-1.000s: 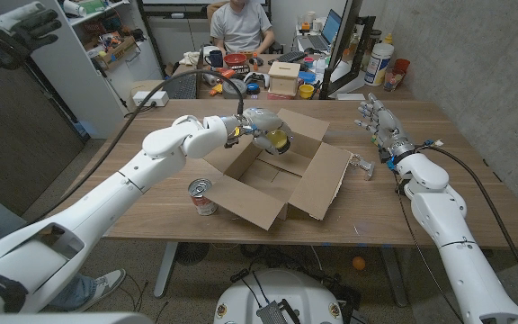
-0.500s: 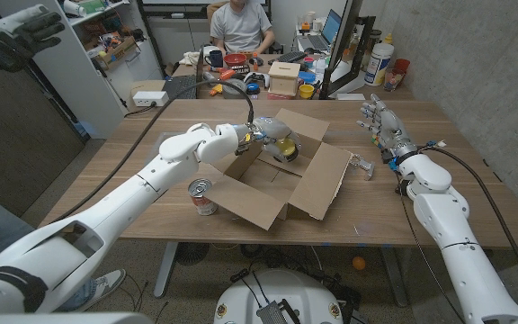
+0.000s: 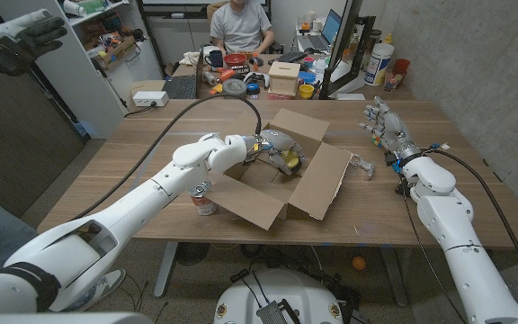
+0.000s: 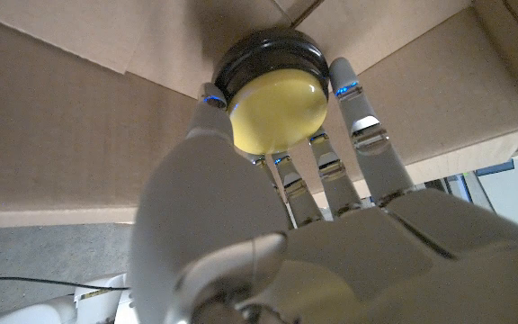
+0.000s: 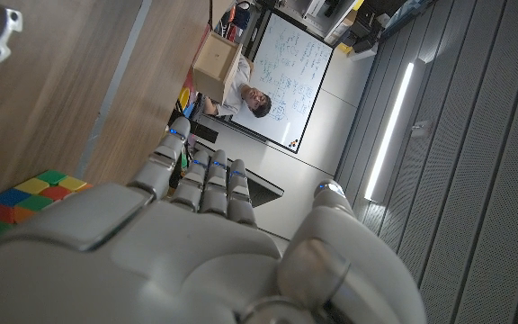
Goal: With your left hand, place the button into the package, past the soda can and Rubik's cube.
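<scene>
My left hand [image 3: 275, 149] reaches into the open cardboard package [image 3: 318, 185] and holds the button [image 3: 285, 159] low inside it. In the left wrist view the button [image 4: 273, 110] has a yellow dome on a black base, gripped by the fingers of my left hand [image 4: 268, 243], with the package's walls [image 4: 79, 117] close around it. The soda can [image 3: 203, 199] stands at the package's left front corner, under my left forearm. My right hand [image 3: 386, 127] is at the far right of the table, fingers stretched out and holding nothing. Beside my right hand [image 5: 196, 243] lies the Rubik's cube [image 5: 30, 200].
A small white clamp-like part [image 3: 361, 165] lies on the table between the package and my right arm. A person [image 3: 239, 22] sits behind the table at a cluttered desk. A gloved hand [image 3: 16, 40] shows at the top left corner.
My left hand has carried the button to the right and down, from above the package's back edge to deep inside it. The right arm has barely moved.
</scene>
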Robot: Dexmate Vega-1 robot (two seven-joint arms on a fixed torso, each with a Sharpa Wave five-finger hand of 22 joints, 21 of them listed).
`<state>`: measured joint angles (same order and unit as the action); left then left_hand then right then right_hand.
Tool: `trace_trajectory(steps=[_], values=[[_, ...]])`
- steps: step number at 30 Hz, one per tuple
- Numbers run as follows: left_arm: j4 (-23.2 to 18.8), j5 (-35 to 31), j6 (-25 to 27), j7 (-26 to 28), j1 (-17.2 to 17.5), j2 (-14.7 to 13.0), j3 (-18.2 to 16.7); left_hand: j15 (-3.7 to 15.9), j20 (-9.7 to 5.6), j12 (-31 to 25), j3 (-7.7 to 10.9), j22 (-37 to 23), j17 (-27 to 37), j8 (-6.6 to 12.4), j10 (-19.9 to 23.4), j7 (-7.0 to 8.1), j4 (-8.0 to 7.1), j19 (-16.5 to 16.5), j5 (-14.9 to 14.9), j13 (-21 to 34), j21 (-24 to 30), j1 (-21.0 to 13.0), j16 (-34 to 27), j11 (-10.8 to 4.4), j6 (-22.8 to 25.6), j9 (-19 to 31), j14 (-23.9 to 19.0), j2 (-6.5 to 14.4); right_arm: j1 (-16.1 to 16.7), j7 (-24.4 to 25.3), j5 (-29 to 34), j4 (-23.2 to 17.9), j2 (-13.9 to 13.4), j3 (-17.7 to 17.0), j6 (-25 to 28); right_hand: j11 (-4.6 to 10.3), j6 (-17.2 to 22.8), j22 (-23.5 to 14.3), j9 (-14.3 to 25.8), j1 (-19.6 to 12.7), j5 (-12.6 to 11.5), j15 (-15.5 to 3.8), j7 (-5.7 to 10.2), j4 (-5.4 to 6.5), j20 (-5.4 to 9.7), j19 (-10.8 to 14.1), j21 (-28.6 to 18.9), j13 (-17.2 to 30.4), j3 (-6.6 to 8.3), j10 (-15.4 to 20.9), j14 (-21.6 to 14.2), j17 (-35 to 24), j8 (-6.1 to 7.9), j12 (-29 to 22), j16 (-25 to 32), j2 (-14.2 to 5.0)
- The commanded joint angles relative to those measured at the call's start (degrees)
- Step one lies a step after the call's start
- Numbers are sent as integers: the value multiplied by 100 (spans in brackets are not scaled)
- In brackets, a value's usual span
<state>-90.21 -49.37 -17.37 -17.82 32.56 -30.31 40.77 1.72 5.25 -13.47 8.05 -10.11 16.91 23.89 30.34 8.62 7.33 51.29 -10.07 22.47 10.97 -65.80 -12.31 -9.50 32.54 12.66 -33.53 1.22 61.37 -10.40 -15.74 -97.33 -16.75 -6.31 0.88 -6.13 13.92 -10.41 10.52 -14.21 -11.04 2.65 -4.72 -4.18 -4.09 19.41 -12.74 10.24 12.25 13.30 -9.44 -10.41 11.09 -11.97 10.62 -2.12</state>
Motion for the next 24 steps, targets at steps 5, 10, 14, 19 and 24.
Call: trace_trajectory(steps=[5, 10, 14, 19, 24], values=[[163, -44, 119, -199, 24, 86, 202, 394, 2, 19, 67, -11, 35, 56, -19, -34, -42, -83, -37, 22, -14, -321, -20, 46, 29, 33, -97, 379, 70, -66, -30, 78, -11, -104, -4, -9, 43, -3, 27, 6, -24, 16, -25, 2, -19, 53, -26, 21, 0, 66, -74, -4, 5, 10, 40, -47], [125, -24, 185, -282, 44, 89, 208, 382, 23, 34, 63, -11, 38, 72, -40, -37, -48, -154, -32, 33, -23, -316, -15, 54, 52, 33, -77, 375, 89, -78, -34, 93, -7, -112, -14, -12, 44, -3, 27, 6, -24, 19, -29, 1, -25, 51, -19, 21, -1, 70, -82, -5, 5, 9, 40, -50], [67, 20, 303, -507, 37, 104, 215, 329, 24, 159, -26, -8, 11, -5, -237, -61, -89, -338, -13, -16, -32, -193, 101, 35, -140, 10, 250, 243, 114, -100, -45, 94, -9, -123, -24, -12, 43, -3, 27, 6, -23, 17, -18, 0, -30, 52, -14, 21, -2, 72, -88, -5, 5, 9, 40, -52], [-91, -102, 532, -874, -12, 85, 266, 85, 292, 347, -270, 6, -130, -378, -984, 102, -236, -765, -107, -214, -51, 216, 198, -1, -884, -68, 992, -48, 156, -104, -58, 97, 4, -136, -37, -13, 68, -4, 27, 7, -23, 11, -18, 0, 6, 130, -35, 21, -4, 73, -102, -7, 14, 9, 40, -57], [-256, -287, 690, -985, 4, 54, 297, -291, 725, 313, -568, 2, -338, -945, -2042, 272, -435, -1542, -404, -421, -81, 714, 197, 89, -2058, -73, 1978, -310, 175, -103, -57, 88, 7, -144, -54, -14, 81, -6, 28, 7, -22, 10, -15, -2, 12, 178, -45, 22, -5, 77, -125, -8, 18, 8, 45, -60]])
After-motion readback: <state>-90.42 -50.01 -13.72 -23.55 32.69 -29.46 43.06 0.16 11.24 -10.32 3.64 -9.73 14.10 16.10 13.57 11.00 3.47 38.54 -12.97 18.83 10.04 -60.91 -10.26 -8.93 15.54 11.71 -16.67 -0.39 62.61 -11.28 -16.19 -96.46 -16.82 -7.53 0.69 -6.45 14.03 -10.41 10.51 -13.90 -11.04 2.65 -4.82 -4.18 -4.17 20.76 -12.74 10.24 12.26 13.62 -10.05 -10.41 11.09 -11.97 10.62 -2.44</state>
